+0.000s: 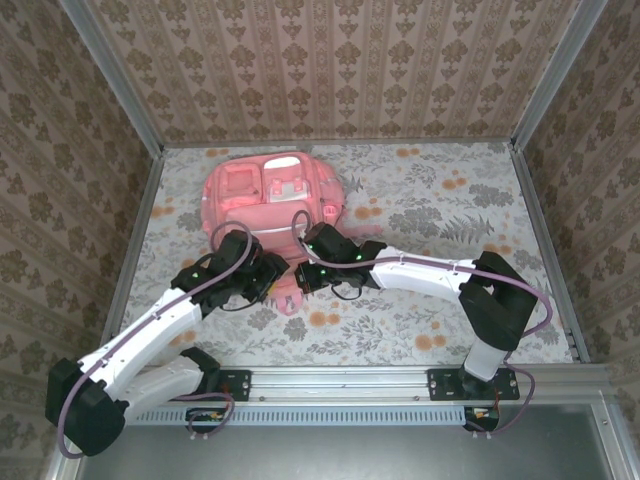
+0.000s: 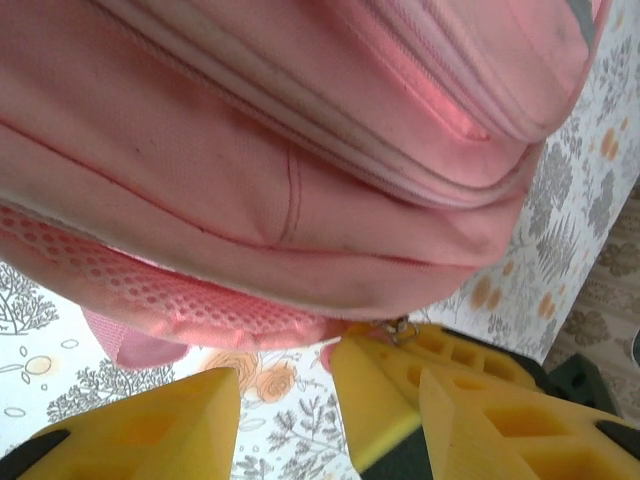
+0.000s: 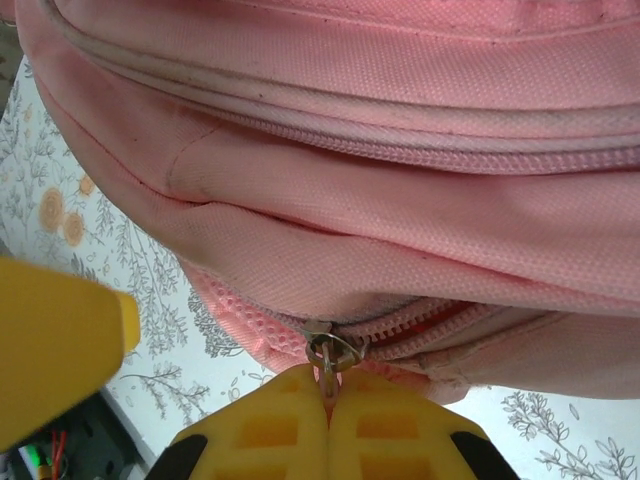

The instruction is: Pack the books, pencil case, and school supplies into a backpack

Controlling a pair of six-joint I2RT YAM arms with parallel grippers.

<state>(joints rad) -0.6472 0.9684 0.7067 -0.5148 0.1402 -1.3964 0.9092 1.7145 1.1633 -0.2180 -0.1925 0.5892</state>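
Gripping the metal zipper pull point(image 3: 335, 352) at the near edge of the backpack point(image 1: 270, 190), the right end effector point(image 3: 328, 385) has its yellow fingers pressed fully together on it. The left end effector point(image 2: 325, 395) stands partly open just beside the right one and holds nothing, with the pink fabric directly ahead of its fingers. The backpack lies on the floral tabletop point(image 1: 450, 300), just beyond both sets of fingertips.
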